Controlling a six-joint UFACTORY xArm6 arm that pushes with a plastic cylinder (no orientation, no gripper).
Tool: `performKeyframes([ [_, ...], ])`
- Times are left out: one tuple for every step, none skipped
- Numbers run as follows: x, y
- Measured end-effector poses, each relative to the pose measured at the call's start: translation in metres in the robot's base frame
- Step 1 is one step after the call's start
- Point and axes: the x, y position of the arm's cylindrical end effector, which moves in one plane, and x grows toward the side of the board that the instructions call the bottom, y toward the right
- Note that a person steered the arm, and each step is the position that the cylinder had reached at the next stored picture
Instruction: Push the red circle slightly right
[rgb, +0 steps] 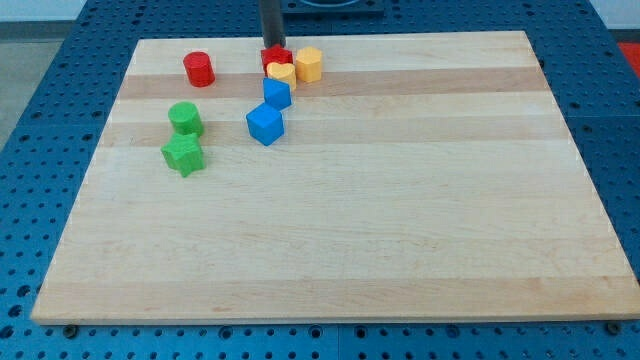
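The red circle (199, 69) is a short red cylinder near the board's top left. My tip (272, 45) is at the view's top centre, well to the right of the red circle and apart from it. The tip stands right behind a second red block (275, 56), whose shape I cannot make out. Beside that block are a yellow hexagon-like block (309, 64) and a smaller yellow block (282, 73).
Two blue blocks (277, 94) (265, 124) lie below the yellow ones. A green cylinder (185, 118) and a green star-like block (183, 154) sit at the left. The wooden board (400, 220) rests on a blue perforated table.
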Motion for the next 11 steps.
performKeyframes([
  [-0.002, -0.024],
  [-0.011, -0.073],
  [-0.011, -0.151],
  [-0.009, -0.223],
  [0.031, -0.223],
  [0.050, -0.203],
  [0.051, -0.173],
  [0.066, -0.149],
  [0.085, -0.132],
  [0.098, -0.111],
  [0.109, -0.111],
])
